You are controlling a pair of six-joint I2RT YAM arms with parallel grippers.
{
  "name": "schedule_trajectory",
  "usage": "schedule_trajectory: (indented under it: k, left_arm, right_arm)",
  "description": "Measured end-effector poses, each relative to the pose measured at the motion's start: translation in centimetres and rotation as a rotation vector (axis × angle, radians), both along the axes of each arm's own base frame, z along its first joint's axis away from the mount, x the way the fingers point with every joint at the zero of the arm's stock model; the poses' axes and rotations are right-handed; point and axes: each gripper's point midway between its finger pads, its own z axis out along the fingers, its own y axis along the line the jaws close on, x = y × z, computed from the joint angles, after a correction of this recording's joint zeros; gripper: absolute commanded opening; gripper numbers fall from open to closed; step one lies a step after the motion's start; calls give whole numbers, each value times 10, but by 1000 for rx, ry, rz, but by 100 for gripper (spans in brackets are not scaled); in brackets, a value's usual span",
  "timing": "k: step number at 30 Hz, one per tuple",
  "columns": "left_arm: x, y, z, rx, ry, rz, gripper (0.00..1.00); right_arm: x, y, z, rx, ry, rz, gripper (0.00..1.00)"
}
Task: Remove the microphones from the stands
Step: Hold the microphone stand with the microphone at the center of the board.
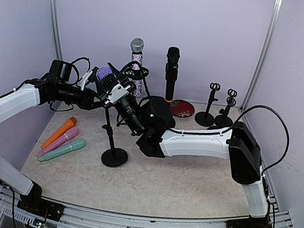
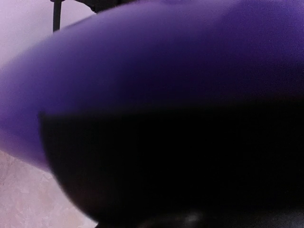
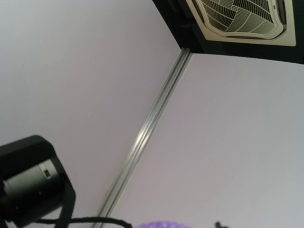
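Grasp step: purple-headed mic (image 1: 105, 74) sits tilted in stand (image 1: 114, 157) nr left edge of table (image 1: 188, 187), left gripper (image 1: 92, 81) by its body, right gripper (image 1: 119, 97) at its head, grip state of both not discernible; next reqs firm hold, pull clear.

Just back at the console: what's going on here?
Both arms are at the purple microphone, which sits tilted in its stand. The left gripper is at its body, so close that purple fills the left wrist view. The right gripper is at the microphone's head; whether either grips is unclear. The microphone is not out yet.
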Motion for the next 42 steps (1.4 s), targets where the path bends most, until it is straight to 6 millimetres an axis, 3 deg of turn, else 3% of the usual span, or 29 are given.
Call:
schedule_trajectory:
  k: [6, 16, 18, 21, 24, 33, 42]
  left_arm:
    - [4, 4, 4, 26, -73, 24, 5]
    - [6, 6, -7, 133, -211, 11, 4]
    - [9, 8, -9, 154, -241, 28, 13]
    - [13, 13, -15, 188, -274, 53, 52]
    - [14, 13, -14, 189, -285, 63, 70]
    - [-13, 8, 4, 129, -299, 5, 72]
    - [-41, 9, -16, 186, -248, -97, 70]
  right_arm:
    - [-3, -4, -11, -4, -5, -13, 0]
    - [-13, -34, -34, -74, 103, 3, 0]
    - [-17, -44, -32, -68, 127, 16, 0]
    - [-29, -52, -27, -53, 148, 40, 0]
    - [-43, -54, -20, -34, 154, 57, 0]
    - [-56, -57, -23, -20, 148, 32, 0]
    - [-54, -57, -21, -17, 129, 3, 0]
